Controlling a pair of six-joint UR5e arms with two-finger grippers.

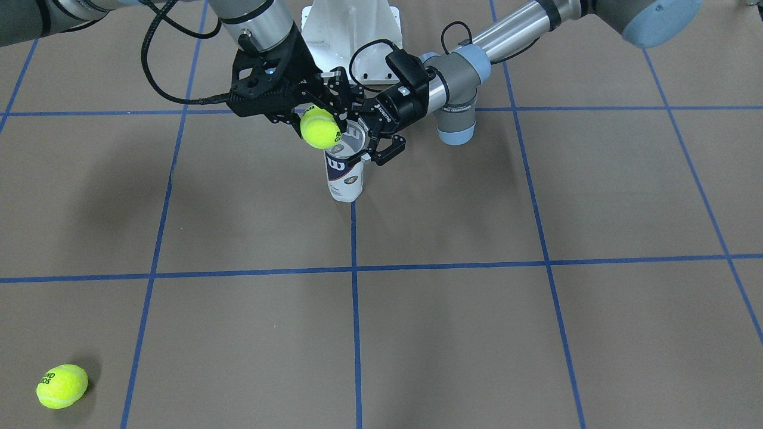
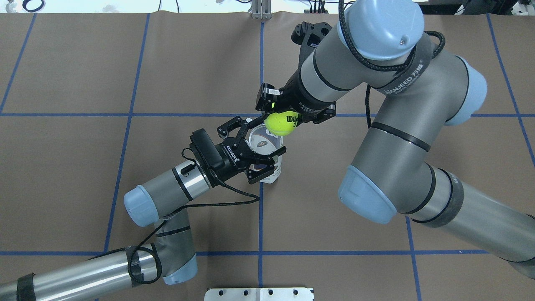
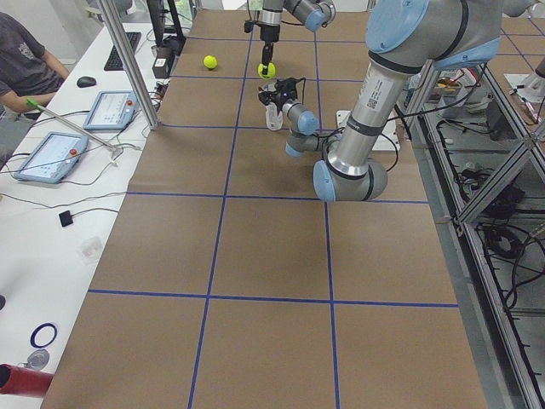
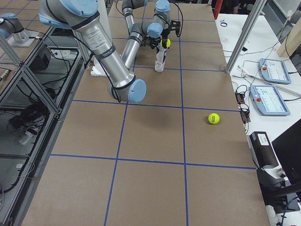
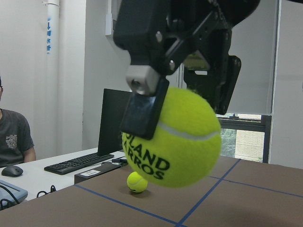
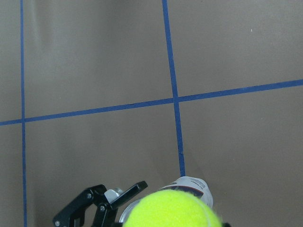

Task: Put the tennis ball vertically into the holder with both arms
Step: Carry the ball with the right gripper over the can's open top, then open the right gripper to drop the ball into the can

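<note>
Loose ball: a second yellow-green felt tennis ball (image 1: 61,386) lies on the brown paper tabletop (image 1: 536,328) with blue tape lines, well apart from the arms.
Holder: the clear plastic cylindrical can with a navy-and-white "W" label (image 1: 344,176) stands upright on a blue line, its mouth open upward.
Left claw: the black two-finger left claw (image 2: 261,144) comes in level, spread wide, one finger on each side of the can near its rim. I cannot tell whether the pads press on it.
Held ball: a yellow-green felt tennis ball with black print (image 1: 320,131) hangs above the can's mouth, a little off to one edge of the rim, not inside.
Right claw: the black right claw (image 2: 284,117) points down and pinches this ball between its fingers (image 5: 144,111).
Base: the white pedestal (image 1: 351,30) is behind both claws.
</note>
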